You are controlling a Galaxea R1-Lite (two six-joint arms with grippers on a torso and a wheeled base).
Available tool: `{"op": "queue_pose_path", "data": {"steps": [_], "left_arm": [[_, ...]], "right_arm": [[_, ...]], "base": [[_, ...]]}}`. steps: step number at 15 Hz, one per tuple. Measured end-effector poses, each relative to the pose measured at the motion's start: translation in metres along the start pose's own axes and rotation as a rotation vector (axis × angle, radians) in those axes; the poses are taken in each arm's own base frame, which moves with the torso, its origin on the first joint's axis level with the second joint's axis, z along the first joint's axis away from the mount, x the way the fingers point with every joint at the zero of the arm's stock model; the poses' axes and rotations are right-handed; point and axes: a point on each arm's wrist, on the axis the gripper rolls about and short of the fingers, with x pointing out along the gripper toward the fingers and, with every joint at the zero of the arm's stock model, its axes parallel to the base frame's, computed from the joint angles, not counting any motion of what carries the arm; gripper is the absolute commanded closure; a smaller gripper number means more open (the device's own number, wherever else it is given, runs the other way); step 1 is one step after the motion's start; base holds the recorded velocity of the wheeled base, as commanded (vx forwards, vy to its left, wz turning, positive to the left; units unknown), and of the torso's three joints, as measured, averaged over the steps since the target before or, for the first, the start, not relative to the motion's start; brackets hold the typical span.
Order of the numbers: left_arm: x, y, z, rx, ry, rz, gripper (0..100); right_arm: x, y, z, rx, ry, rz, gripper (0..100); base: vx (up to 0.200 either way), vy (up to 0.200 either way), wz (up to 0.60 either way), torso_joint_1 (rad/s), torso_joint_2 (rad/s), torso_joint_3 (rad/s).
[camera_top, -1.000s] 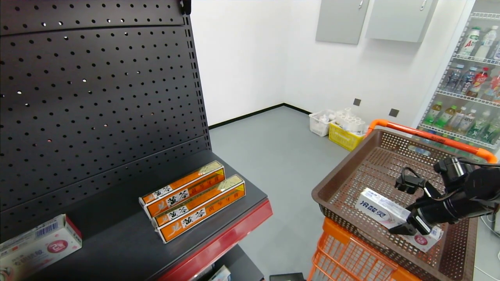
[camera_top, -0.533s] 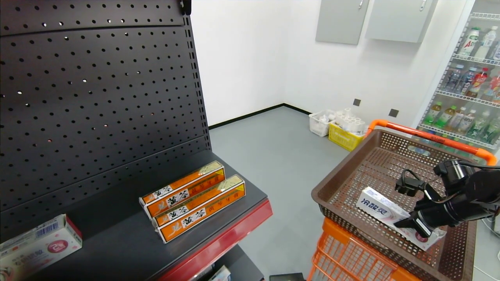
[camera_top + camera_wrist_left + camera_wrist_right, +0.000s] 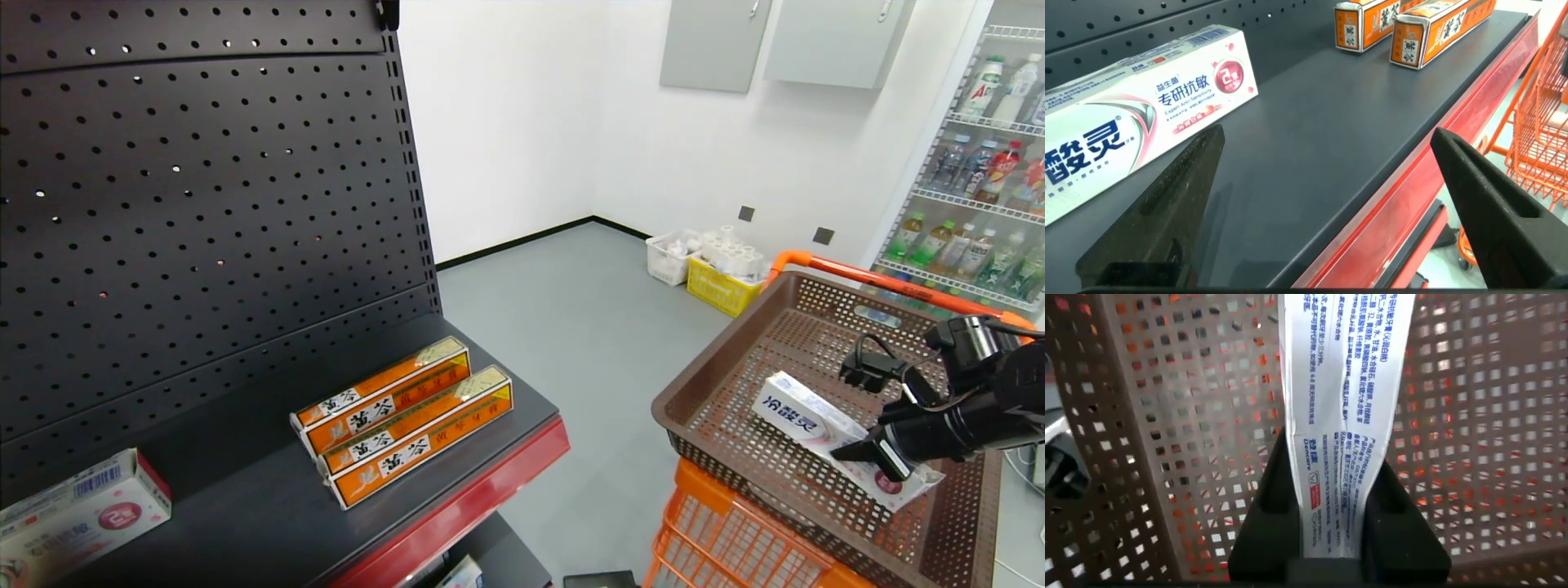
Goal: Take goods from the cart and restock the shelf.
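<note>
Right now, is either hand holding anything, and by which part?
The right hand grips the long white toothpaste box near its red-marked end; the left hand holds nothing.

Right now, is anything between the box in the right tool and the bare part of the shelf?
Only the side wall of the brown basket, which the white box in the right tool must clear. The shelf has bare room between the orange boxes and a pink-and-white box.

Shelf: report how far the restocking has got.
Done: two orange boxes and a white box lie on the shelf. In hand: the right gripper is shut on a toothpaste box in the cart basket. Remaining: carry it over and place it; the left gripper hangs open above the shelf.
</note>
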Motion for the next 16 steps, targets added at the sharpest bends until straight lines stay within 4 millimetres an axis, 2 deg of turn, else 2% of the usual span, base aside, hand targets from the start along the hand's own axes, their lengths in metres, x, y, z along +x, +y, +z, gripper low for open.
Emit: {"op": "queue_pose_path", "data": {"steps": [3, 7, 11, 16], "left_arm": [[0.0, 0.0, 0.0, 0.0, 0.0, 0.0, 0], [0.0, 0.0, 0.0, 0.0, 0.0, 0.0, 0], [0.0, 0.0, 0.0, 0.0, 0.0, 0.0, 0], [0.0, 0.0, 0.0, 0.0, 0.0, 0.0, 0]], "right_arm": [[-0.018, 0.003, 0.009, 0.014, -0.053, -0.025, 100], [-0.054, 0.013, 0.022, -0.026, -0.187, -0.02, 100], [-0.085, 0.036, 0.027, 0.01, -0.289, 0.022, 100], [-0.114, 0.064, 0.039, -0.052, -0.433, 0.04, 100]], "base": [[0.0, 0.0, 0.0, 0.0, 0.0, 0.0], [0.0, 0.0, 0.0, 0.0, 0.0, 0.0], [0.0, 0.0, 0.0, 0.0, 0.0, 0.0], [0.0, 0.0, 0.0, 0.0, 0.0, 0.0]]}}
